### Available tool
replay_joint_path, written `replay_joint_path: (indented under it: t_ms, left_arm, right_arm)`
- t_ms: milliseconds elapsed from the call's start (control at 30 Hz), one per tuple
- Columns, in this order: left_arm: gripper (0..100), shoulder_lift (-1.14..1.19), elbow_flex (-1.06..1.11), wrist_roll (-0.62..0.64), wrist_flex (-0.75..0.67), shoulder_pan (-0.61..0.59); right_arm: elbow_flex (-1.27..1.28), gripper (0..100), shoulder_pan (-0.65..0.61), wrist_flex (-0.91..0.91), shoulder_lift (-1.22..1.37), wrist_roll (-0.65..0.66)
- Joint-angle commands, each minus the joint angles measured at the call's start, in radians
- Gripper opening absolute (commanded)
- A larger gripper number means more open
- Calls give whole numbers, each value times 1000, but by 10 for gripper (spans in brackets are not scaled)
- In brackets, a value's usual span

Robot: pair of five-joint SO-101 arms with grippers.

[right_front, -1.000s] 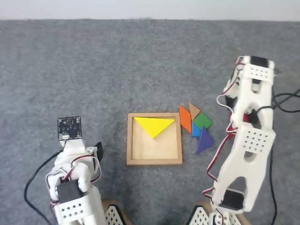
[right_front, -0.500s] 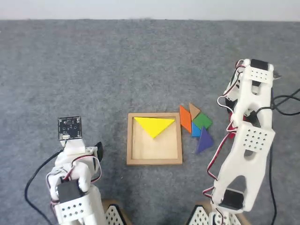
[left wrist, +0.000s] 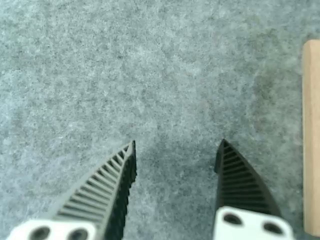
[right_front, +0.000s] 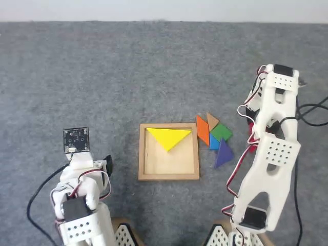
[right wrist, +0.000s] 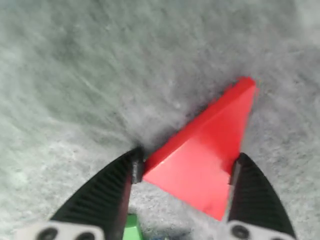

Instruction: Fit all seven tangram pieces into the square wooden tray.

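Grey carpet (right_front: 102, 77); right gripper (right wrist: 189, 155) clamps red triangle (right wrist: 210, 135); yellow triangle (right_front: 168, 137) in tray (right_front: 143, 154).

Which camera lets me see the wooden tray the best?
The high view: it shows the whole square wooden tray from above, with the yellow triangle inside against its far side. The left wrist view catches just a thin strip of the tray's edge, off to one side of the open left pincer.

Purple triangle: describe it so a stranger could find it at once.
Find the square wooden tray mid-table; loose coloured pieces cluster beside its right edge. The purple triangle sits nearest the arm bases, adjoining the blue piece, the only purple one.
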Motion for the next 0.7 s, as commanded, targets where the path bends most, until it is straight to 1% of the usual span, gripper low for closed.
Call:
replay_joint_path:
  t_ms: [0, 300, 433, 533, 600, 667]
  left_arm:
    - [245, -15, -8, 9, 5, -5]
    - [245, -15, -8, 9, 5, -5]
    - [245, -15, -8, 9, 5, -5]
    - [245, -15, -8, 9, 5, -5]
    - [245, -15, -8, 9, 5, -5]
    - [245, -15, -8, 9, 5, -5]
  right_arm:
    - [-44, 163, -22, 36, -88, 14]
    - [-41, 157, -22, 64, -139, 34]
    - [-40, 127, -22, 74, -182, 34]
    - [-38, 130, -22, 87, -194, 34]
    - [-38, 174, -22, 76, -171, 34]
    - [-40, 262, -22, 64, -133, 34]
